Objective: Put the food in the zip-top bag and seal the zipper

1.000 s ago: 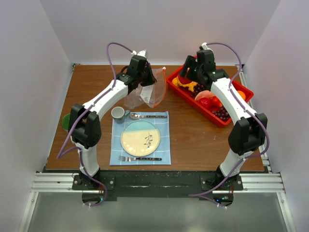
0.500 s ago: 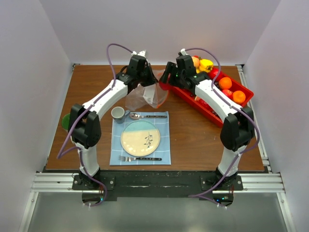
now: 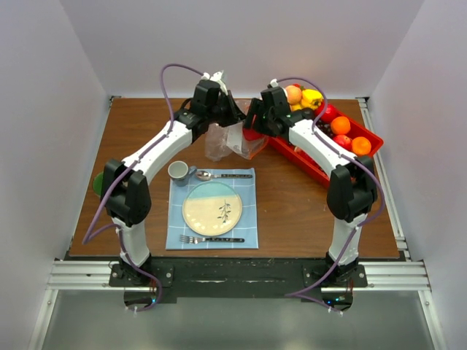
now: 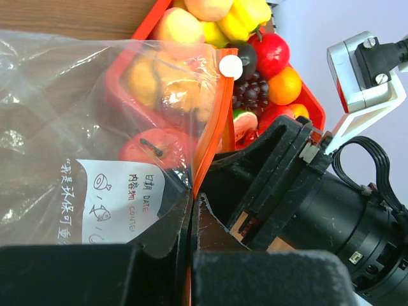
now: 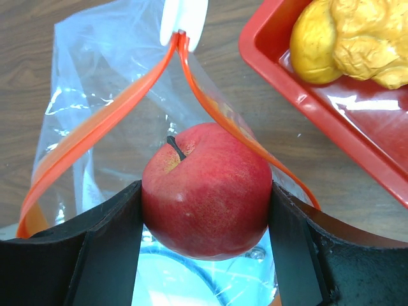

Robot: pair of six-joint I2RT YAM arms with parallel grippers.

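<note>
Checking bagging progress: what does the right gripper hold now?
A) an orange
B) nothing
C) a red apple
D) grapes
C: the right wrist view shows a red apple clamped in the right gripper, over the open zip-top bag.

left arm (image 3: 157, 146): white links | black joints | purple cable (image 3: 179, 66) | black end effector (image 4: 191, 210)

Top view overlooks the table (image 3: 292, 211); both wrist views (close-up) share the zip-top bag (image 4: 64, 83).
</note>
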